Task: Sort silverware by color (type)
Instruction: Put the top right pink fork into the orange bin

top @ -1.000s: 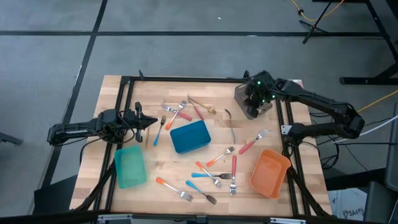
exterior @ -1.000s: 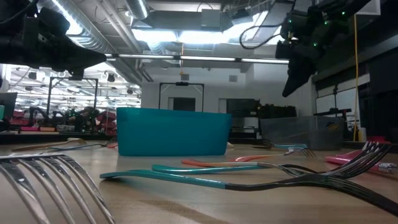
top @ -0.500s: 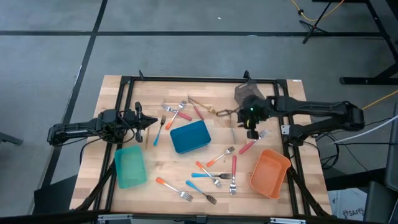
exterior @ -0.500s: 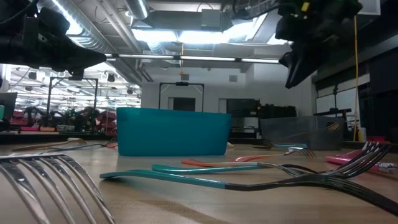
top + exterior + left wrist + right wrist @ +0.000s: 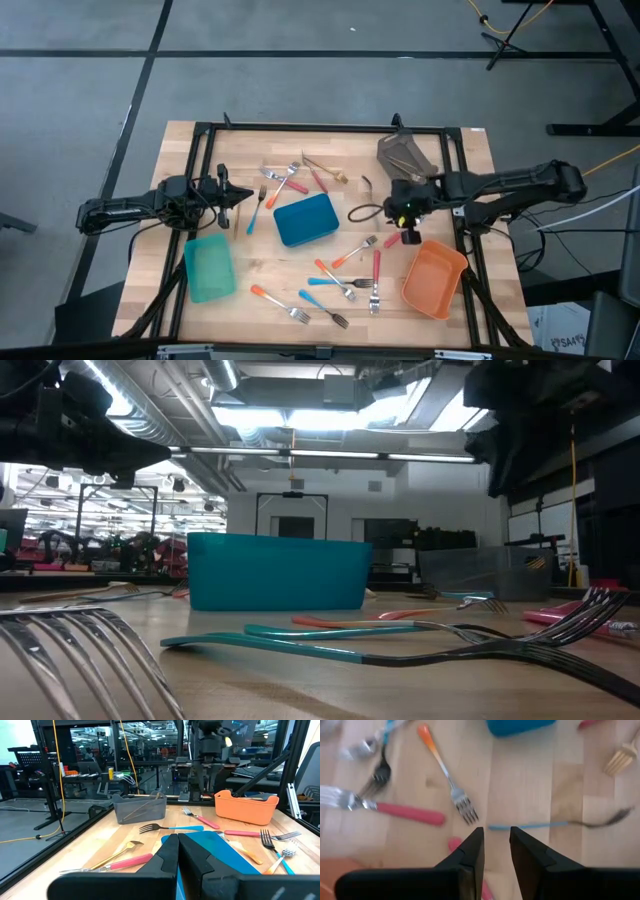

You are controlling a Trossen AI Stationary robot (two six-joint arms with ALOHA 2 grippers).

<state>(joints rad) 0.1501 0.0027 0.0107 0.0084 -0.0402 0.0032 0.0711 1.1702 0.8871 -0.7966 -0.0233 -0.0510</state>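
The pink-handled metal fork (image 5: 454,843) lies flat on the pale wooden counter (image 5: 260,265), near the orange plastic bin (image 5: 447,252). The right claw (image 5: 496,834) hangs right over it and points down. Its two dark fingers are a little apart, with nothing between them.

I think the job now is to pick this fork up. The handle goes partly under one finger, so the claw should slide a bit sideways until the handle crosses the gap. Then it should go down until the tips nearly touch the wood, and squeeze the middle of the handle (it looks less slippery than the shiny head). Slow is best, because a thin flat fork can slide or flip.

Close by lie an orange-handled fork (image 5: 442,767), a red-handled fork (image 5: 405,812) and a thin blue-handled fork with a dark head (image 5: 535,825). They all have long smooth handles and pointy metal prongs. More silverware is spread over the wood.

The bins are smooth boxes with rounded corners. There is a blue plastic bin (image 5: 305,220) in the middle, a teal plastic bin (image 5: 209,268) and a grey bin (image 5: 405,155).

The left claw (image 5: 232,196) waits at the left side, closed tight and holding nothing.
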